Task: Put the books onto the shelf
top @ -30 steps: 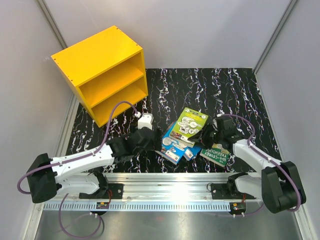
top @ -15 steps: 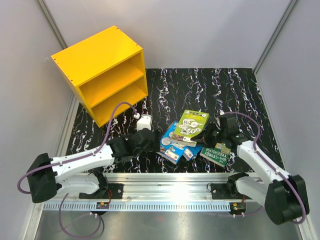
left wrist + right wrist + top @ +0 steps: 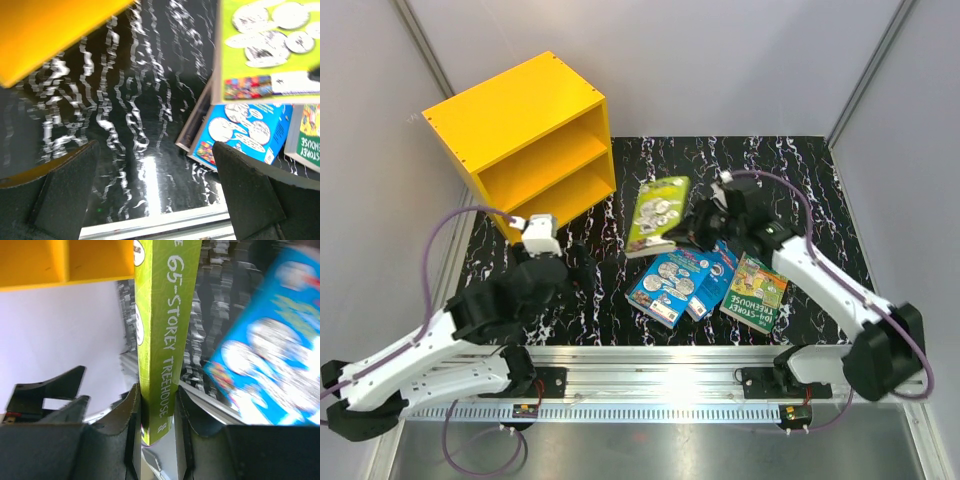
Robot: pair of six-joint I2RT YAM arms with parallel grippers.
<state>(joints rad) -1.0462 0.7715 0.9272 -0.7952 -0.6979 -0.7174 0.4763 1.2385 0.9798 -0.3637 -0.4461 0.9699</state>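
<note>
The lime-green book is hanging in the right arm's jaws, just off the shelf's lower front corner and a little out from its open side. It is tilting with its cover of white speech bubbles facing up. In the right wrist view the jaws are closing on the book's spine near one end, a pad pressing each cover, and the white lettering on the spine is running away from the wrist. The book seems to be lifted clear of the desk, though the overhead angle is making that hard to confirm.

The other three books are lying flat farther from the shelf. The larger blue book is sitting nearest it, with the second blue book partly tucked under its far edge. The darker green book with white lettering is lying beyond them, farthest from the shelf.

The right arm is stretching from its base across these books, elbow raised and wrist pointing toward the shelf.

The left arm is reaching forward well above the desk, and its wrist is hovering just in front of the shelf's lower compartment. Its jaws are standing wide apart and holding nothing, as the left wrist view is showing bare marbled desk between them.
</note>
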